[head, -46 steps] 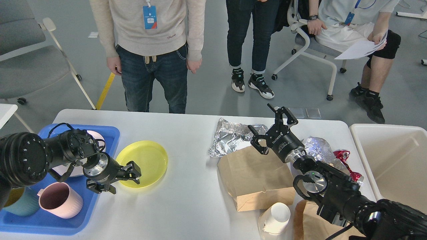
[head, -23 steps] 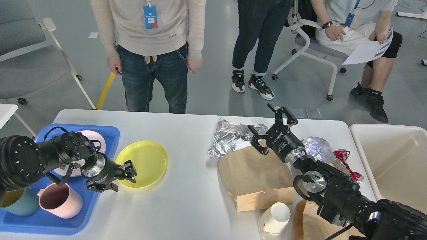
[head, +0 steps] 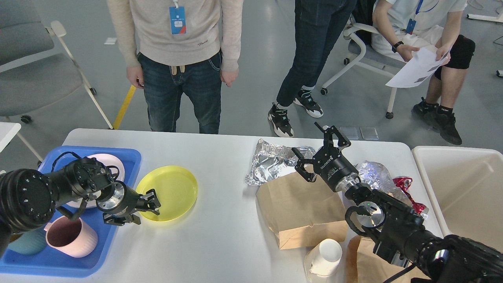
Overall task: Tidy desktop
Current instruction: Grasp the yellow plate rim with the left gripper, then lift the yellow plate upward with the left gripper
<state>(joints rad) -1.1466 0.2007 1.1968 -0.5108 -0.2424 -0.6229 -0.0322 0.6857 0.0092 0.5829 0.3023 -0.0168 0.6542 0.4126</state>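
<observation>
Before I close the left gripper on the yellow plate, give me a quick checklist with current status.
1. Left gripper open: ok, its fingers are spread.
2. Fingers straddling the rim of the yellow plate: cannot tell, they sit at its near-left edge.
3. Room in the blue tray: not ok, the white plate and pink mug fill most of it.
4. Right gripper clear of the plate: ok, open above the brown paper bag.
5. Plate empty: ok.
</observation>
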